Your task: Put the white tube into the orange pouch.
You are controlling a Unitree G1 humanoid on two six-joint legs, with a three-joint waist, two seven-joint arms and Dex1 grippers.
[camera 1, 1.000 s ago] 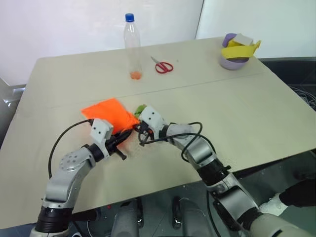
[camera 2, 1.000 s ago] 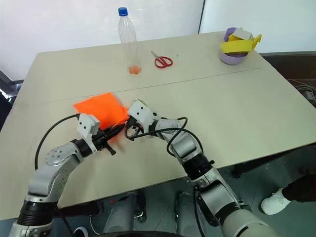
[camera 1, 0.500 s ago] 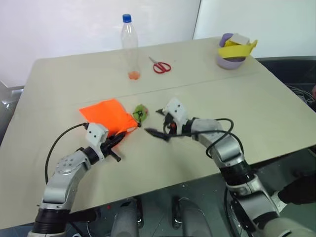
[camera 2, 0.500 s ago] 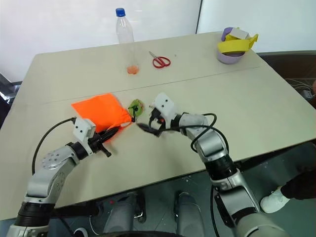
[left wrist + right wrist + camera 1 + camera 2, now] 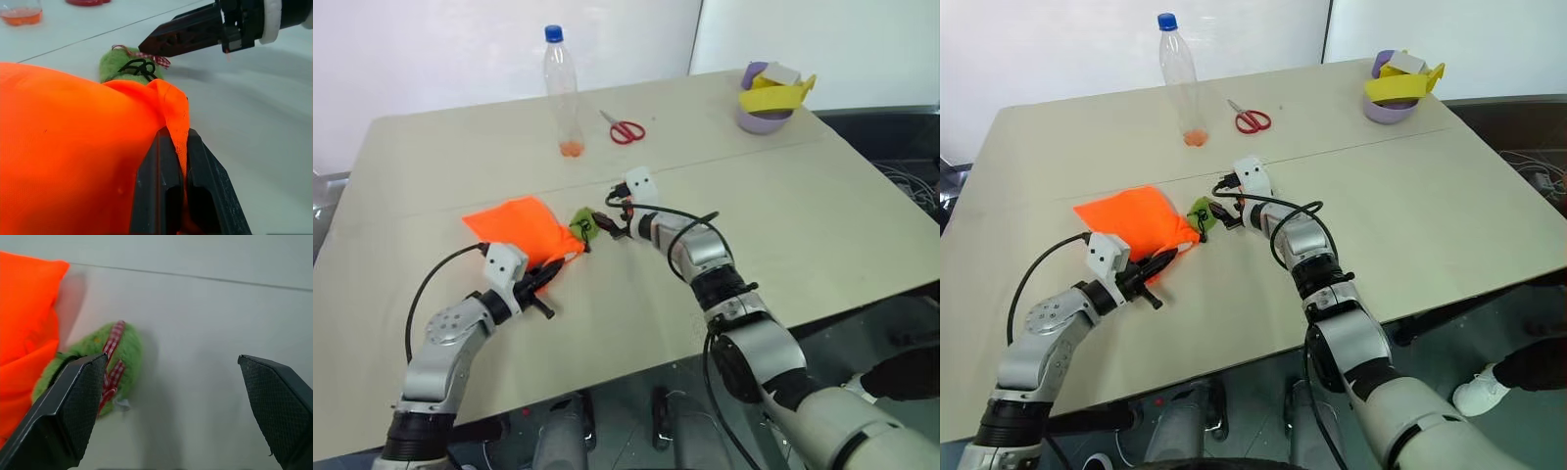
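The orange pouch (image 5: 522, 225) lies flat on the table, left of centre. Its green round tag (image 5: 582, 225) rests on the table at the pouch's right corner, tied on by a black cord. My left gripper (image 5: 556, 271) is shut on the pouch's near corner; in the left wrist view the fingers (image 5: 157, 191) pinch a fold of orange fabric (image 5: 68, 147). My right gripper (image 5: 605, 222) hovers open just right of the tag, its fingers (image 5: 68, 406) spread wide with nothing between them. The white tube is hidden.
A clear bottle (image 5: 558, 93) with a blue cap stands at the back. Red scissors (image 5: 625, 129) lie to its right. A purple bowl (image 5: 762, 116) with a yellow item sits at the far right corner. The table's near edge (image 5: 636, 367) runs close below the arms.
My right gripper opened, drew away from the pouch's corner to the right, then swung forward to beside the green tag. The left gripper kept its hold. The camera shifted slightly.
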